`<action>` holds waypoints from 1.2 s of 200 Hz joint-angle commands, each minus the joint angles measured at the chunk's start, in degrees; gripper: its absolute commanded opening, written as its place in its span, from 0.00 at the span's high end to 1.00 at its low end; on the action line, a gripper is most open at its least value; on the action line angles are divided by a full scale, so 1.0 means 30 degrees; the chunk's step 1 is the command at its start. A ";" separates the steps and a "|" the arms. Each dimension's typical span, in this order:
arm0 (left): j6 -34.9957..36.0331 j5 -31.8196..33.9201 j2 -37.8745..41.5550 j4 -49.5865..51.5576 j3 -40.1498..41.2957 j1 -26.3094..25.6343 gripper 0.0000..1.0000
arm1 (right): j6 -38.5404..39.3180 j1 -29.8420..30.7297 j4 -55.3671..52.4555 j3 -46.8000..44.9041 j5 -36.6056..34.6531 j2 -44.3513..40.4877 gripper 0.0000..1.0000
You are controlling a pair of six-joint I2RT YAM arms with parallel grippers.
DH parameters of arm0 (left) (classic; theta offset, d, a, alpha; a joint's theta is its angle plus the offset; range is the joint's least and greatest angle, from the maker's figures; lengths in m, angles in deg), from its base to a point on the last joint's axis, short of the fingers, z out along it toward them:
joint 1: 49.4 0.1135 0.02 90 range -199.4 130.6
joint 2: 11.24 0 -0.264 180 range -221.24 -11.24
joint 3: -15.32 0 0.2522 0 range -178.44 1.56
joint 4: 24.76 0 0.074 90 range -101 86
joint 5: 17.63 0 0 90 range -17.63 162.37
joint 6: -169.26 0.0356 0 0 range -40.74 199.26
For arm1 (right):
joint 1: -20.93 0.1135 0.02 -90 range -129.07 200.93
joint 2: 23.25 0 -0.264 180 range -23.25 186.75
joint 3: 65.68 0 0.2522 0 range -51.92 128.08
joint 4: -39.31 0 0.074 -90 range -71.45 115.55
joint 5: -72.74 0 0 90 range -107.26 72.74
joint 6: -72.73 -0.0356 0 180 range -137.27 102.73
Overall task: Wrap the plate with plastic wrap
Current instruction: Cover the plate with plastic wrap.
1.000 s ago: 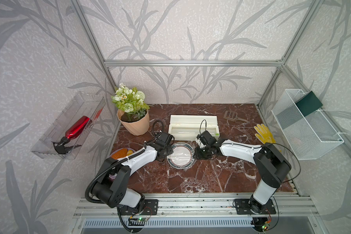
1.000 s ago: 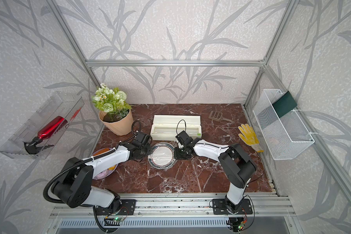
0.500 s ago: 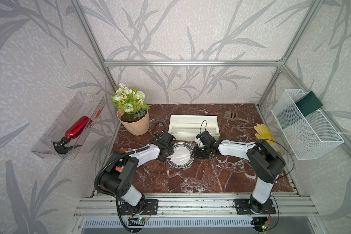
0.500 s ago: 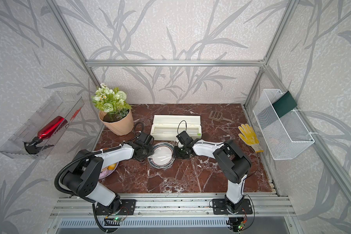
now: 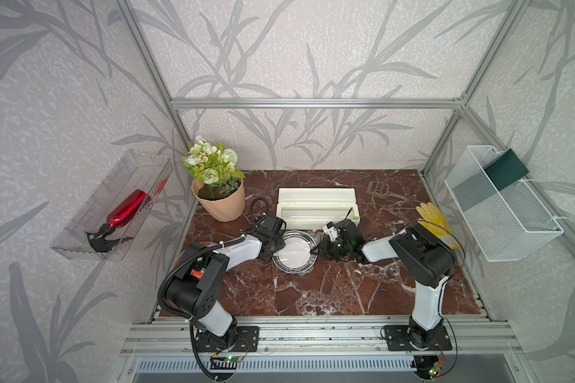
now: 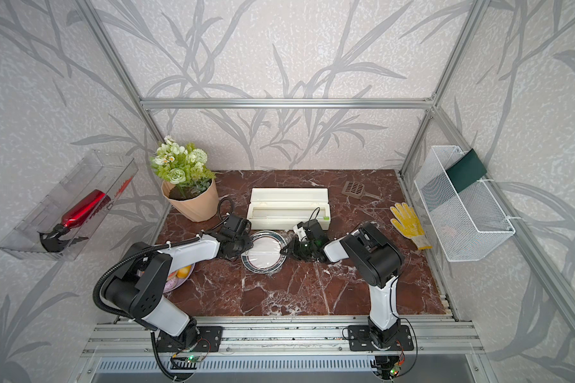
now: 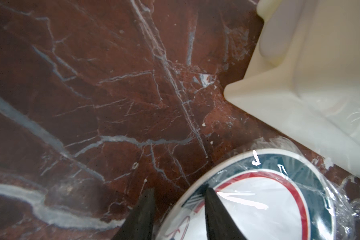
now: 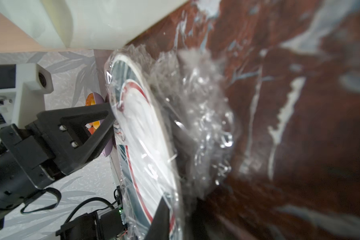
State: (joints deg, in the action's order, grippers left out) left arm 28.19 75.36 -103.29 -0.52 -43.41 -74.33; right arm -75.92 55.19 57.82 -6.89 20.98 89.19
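in both top views the plate [image 5: 293, 254] [image 6: 264, 252] lay on the marble table [image 5: 312, 291], a little toward nine o'clock from its middle. the long cream box [image 5: 317, 207] sat just beside it at its twelve o'clock. the plastic wrap [image 8: 195, 124] was spread over the plate's face, shiny and creased. it was bunched up thick at the three o'clock rim, against the table top.

i had the left gripper [image 5: 278, 247] at the plate's nine o'clock rim, pointing down. in the left wrist view its fingers [image 7: 146, 209] stood apart and straddled the rim. one was over the bare table outside the plate, the other over the green band inside it. it was released, holding nothing that i could see.

the right gripper [image 5: 313, 252] was at the three o'clock rim, in among the bunched film, and it was clenched. in the right wrist view one dark finger [image 8: 161, 218] lay over the wrapped rim. whether it pinched film, rim or both i could not tell.

around them, a flower pot [image 5: 218, 202] stood at the table's ten o'clock corner. a purple dish [image 6: 175, 284] with food sat at eight o'clock, partly under the left arm. a brown scoop [image 5: 377, 190] lay at one o'clock and a yellow glove [image 5: 434, 220] at two o'clock, both well apart from the plate.
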 commanded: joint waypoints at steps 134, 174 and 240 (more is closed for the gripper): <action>0.0024 -0.0071 0.2862 0.3368 -0.0115 -0.0070 0.53 | 0.4430 -0.0437 -0.6799 -0.0591 -0.3328 -0.3480 0.61; 0.0335 0.0293 0.4598 0.4370 -0.0193 0.0053 0.50 | 0.7177 -0.0452 -1.0541 0.0309 -0.4490 -0.5604 0.58; 0.0286 -0.1613 0.6281 0.3493 0.1544 0.0090 0.49 | 1.3984 -0.0293 -1.7292 0.6228 -0.4434 -0.5053 0.56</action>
State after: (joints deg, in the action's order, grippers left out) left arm 29.59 72.39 -85.78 9.95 -41.29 -74.35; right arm -44.03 54.07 15.59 5.35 7.21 71.94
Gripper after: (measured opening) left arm 0.507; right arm 0.441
